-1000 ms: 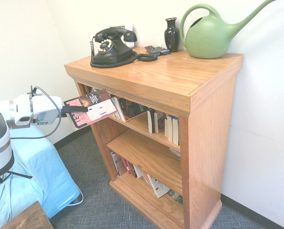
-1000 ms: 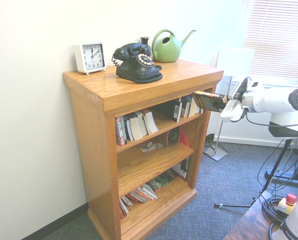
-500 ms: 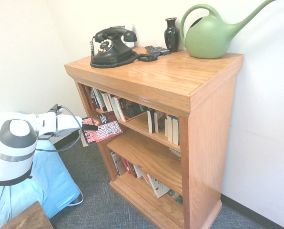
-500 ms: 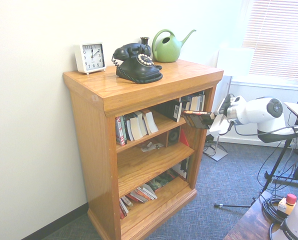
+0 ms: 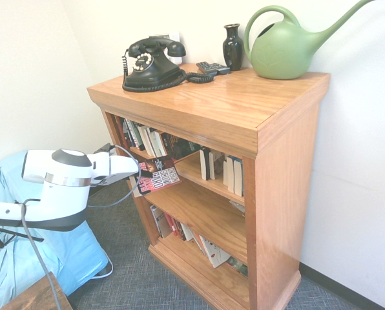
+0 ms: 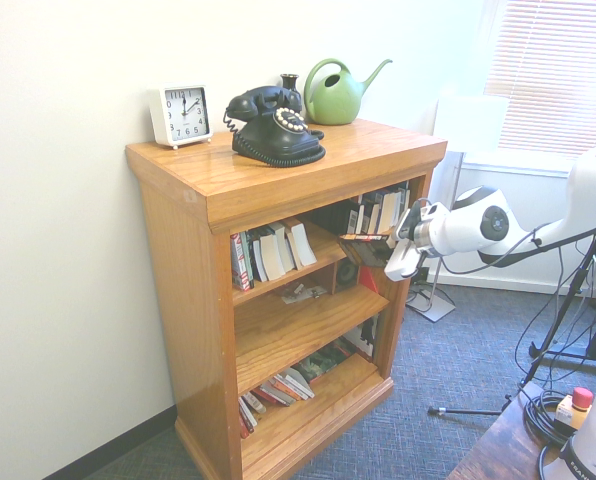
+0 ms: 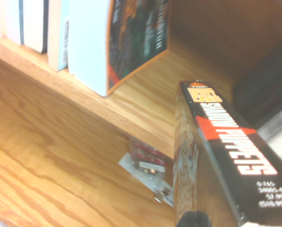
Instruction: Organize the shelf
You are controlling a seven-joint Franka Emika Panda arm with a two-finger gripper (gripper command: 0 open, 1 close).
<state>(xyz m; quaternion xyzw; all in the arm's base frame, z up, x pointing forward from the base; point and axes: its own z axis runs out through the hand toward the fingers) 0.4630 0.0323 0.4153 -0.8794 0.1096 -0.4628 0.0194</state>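
Now the pincer, clamped on a book, is at the shelf's top tier near its open front edge; next, slide it inside.

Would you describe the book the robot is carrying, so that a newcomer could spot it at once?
Find the oak shelf with the black telephone on top. At its front, level with the top tier, the gripper holds one paperback out in the air. Unlike the shelved books, it lies nearly flat, showing a dark cover with red and white lettering.
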